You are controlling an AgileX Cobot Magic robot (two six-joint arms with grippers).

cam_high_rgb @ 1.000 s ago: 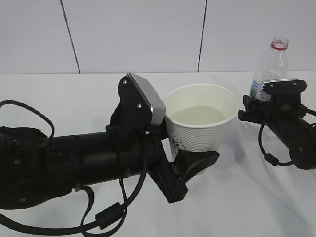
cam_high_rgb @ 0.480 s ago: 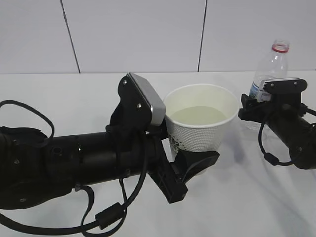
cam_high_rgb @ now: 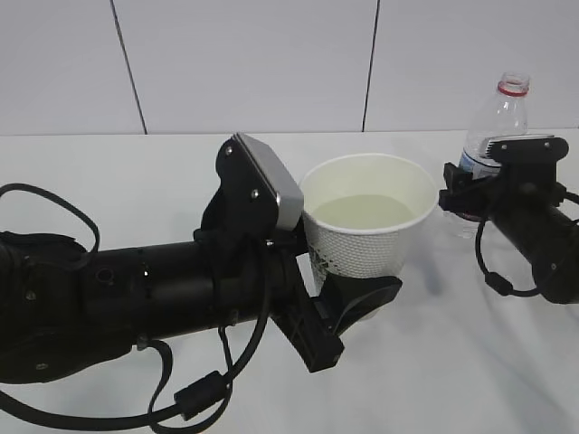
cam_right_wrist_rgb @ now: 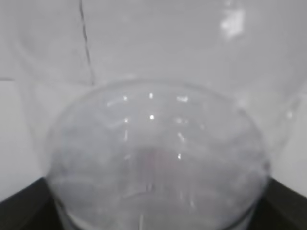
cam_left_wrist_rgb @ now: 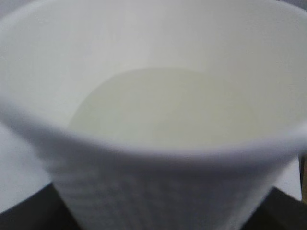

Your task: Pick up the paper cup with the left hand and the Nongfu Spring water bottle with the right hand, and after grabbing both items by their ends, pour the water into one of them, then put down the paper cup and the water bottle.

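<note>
Sitting pretty much dead centre, the paper cup (cam_high_rgb: 368, 215) is the thing to steer by. It's upright, white with the dimpled wall, and there's water (cam_high_rgb: 362, 211) in it, a pale flat surface partway up the inside. The left hand (cam_high_rgb: 357, 294) comes in from the left of the cup, and its black fingers (cam_high_rgb: 364, 297) hug the lower part of the cup wall, so the jaws stand fairly wide and are closed around the cup. Whether the cup's base sits on the white table (cam_high_rgb: 434, 362) I can't tell, the gripper hides it. The grey plate (cam_high_rgb: 271, 185) on that arm sits just left of the cup rim. The left wrist view is filled by the cup (cam_left_wrist_rgb: 158, 120), blurry, with black finger bits at the bottom corners.

Right of the cup stands the Nongfu Spring water bottle (cam_high_rgb: 496, 127), upright, no cap, red ring at the neck. The right hand (cam_high_rgb: 470, 194) sits around its lower part, jaws wide. If they're actually pressing on it or just standing loose around it, I can't tell. The right wrist view shows the clear bottle wall (cam_right_wrist_rgb: 153, 158) up close, with black finger bits at the bottom corners.
</note>
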